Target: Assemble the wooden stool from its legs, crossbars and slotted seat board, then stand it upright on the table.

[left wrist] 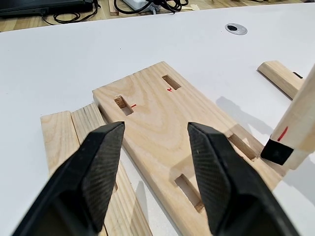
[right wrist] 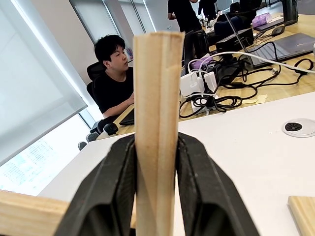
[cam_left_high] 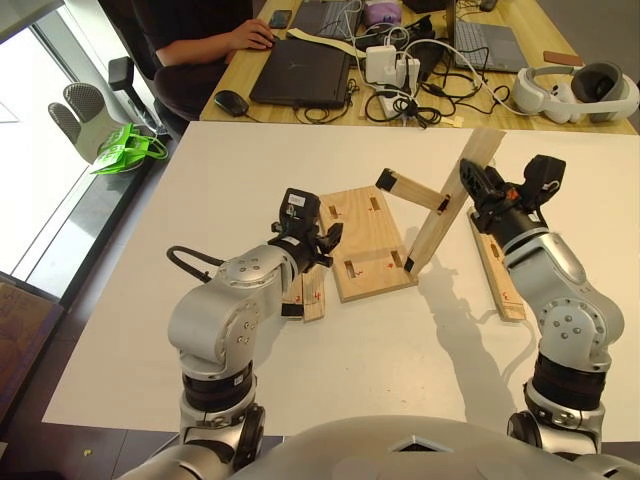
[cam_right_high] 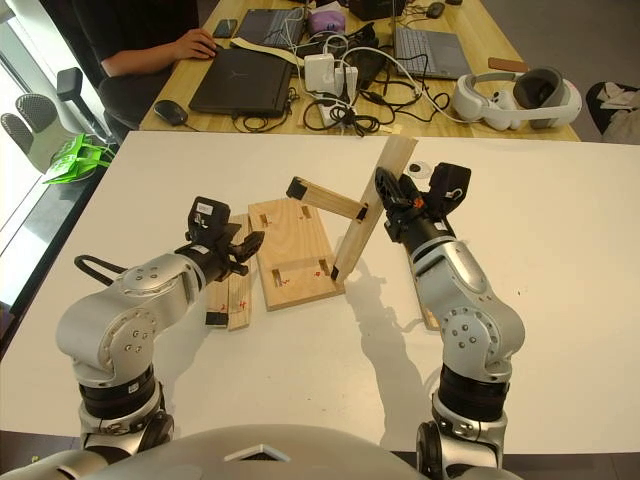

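Note:
The slotted seat board (cam_left_high: 365,240) lies flat on the white table (cam_left_high: 200,180). My right gripper (cam_left_high: 480,187) is shut on a wooden leg (cam_left_high: 452,200), which stands tilted with its black-capped foot at the board's near right corner. A crossbar (cam_left_high: 415,190) juts from that leg to the left, above the board. My left gripper (left wrist: 152,167) hangs open just off the board's (left wrist: 167,113) left edge, with nothing between its fingers. Two loose wooden pieces (cam_left_high: 312,295) lie side by side below it. Another leg (cam_left_high: 497,275) lies flat on the table under my right arm.
Behind the table stands a wooden desk (cam_left_high: 480,95) with laptops, a tangle of cables and a headset (cam_left_high: 575,92). A person sits at the dark laptop (cam_left_high: 300,75). A round cable port (cam_right_high: 420,168) is set in the table behind the held leg. Bare tabletop stretches across the near side.

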Robot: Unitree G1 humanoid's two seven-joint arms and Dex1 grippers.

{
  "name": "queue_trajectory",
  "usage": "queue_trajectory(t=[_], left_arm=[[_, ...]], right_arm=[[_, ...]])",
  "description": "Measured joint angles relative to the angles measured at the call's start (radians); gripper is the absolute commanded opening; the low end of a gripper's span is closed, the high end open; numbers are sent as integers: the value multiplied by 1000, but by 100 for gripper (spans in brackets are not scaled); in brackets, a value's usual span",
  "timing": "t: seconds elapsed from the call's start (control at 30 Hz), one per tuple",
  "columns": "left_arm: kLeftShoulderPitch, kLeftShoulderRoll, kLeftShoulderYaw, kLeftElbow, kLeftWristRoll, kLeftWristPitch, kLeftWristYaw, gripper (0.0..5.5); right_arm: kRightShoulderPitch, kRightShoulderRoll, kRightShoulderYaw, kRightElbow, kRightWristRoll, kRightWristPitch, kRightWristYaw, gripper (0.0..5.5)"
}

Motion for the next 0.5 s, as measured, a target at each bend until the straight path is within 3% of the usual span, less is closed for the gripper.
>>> queue_trajectory(t=[0.5], left_arm=[[-8,-17,-21,1,0,-8,-3,237]], right_arm=[[-3,116,67,110,-97,-161,41,102]])
